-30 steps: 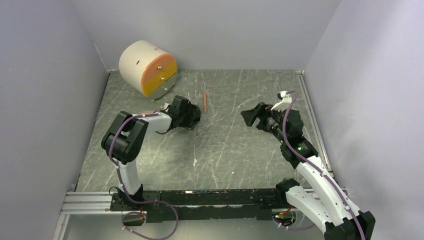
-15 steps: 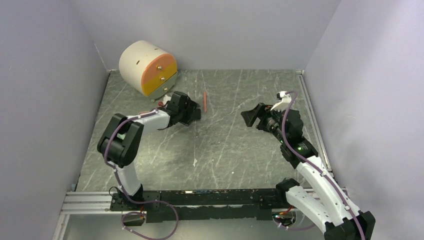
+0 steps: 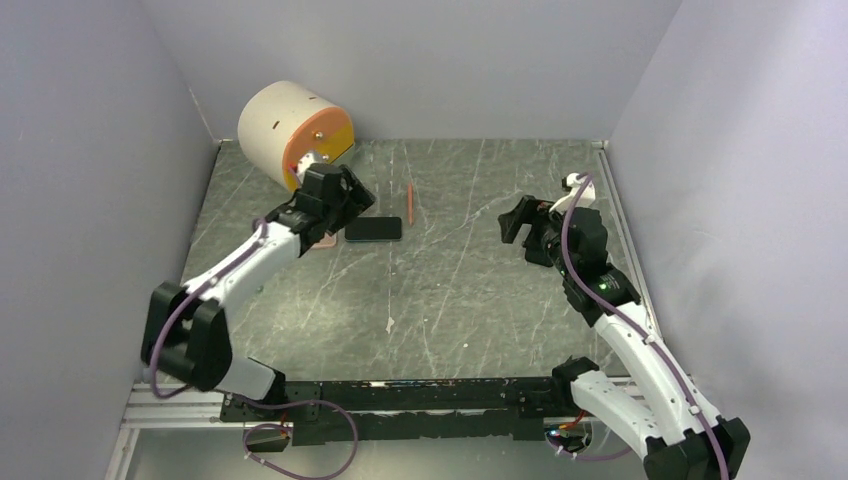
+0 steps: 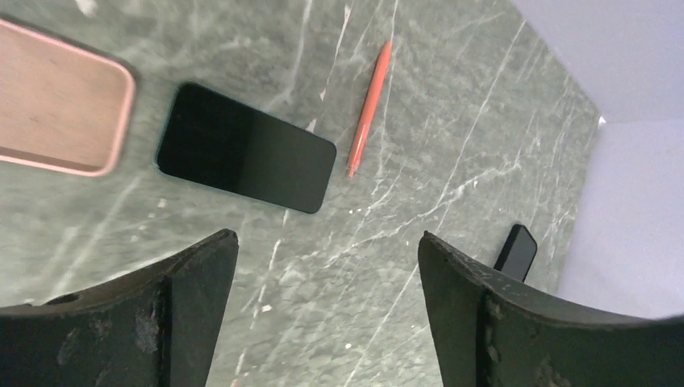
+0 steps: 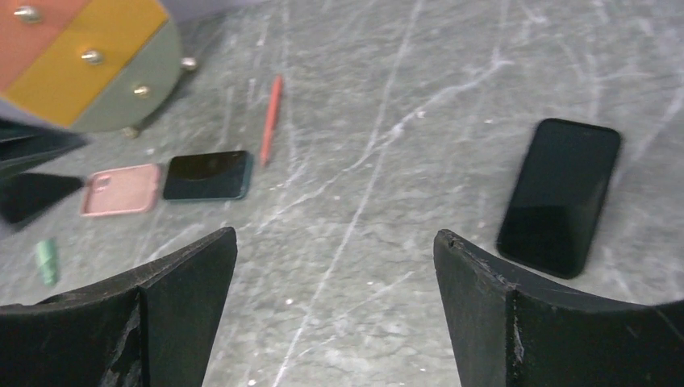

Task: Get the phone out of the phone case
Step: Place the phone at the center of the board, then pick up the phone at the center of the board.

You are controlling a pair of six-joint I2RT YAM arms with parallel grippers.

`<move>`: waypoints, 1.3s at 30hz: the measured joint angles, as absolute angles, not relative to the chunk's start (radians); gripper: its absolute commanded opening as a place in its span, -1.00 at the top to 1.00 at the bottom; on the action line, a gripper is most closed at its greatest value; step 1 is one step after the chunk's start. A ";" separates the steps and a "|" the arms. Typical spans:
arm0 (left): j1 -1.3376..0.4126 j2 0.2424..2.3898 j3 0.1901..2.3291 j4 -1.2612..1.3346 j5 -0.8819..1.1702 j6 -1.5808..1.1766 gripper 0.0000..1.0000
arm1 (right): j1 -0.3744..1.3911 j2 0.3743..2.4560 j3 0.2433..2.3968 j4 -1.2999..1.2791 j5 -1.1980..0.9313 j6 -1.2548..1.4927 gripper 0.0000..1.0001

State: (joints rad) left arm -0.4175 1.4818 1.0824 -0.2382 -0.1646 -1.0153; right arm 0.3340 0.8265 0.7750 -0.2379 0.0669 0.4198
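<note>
While the left pincer point(image 4: 324, 240) hangs spread and empty over the bench point(image 4: 323, 330), the pink case point(image 4: 56, 109) lies upper left in its wrist view. The bare phone point(image 4: 246, 159) sits just right of the case, then a red pen point(image 4: 369, 109). The right pincer point(image 5: 335, 235) is spread and empty.

Left gripper point(image 4: 327, 236), right gripper point(image 5: 335, 232): jaws apart.

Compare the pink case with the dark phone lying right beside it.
The pink case is matte pink; the dark phone is glossy black. The case is an empty rimmed shell; the phone is a solid slab. Both lie flat on the table, apart.
</note>
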 measured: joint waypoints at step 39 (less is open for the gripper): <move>-0.355 0.722 0.727 -0.337 -0.352 -0.316 -0.89 | -0.078 1.747 1.234 -0.630 0.067 0.404 -0.98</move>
State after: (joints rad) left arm -0.3546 0.7216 0.7265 -0.3367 -0.3523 -0.3157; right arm -0.0780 1.7470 1.2335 -0.6296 0.0669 0.4038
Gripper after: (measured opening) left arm 0.943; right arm 0.989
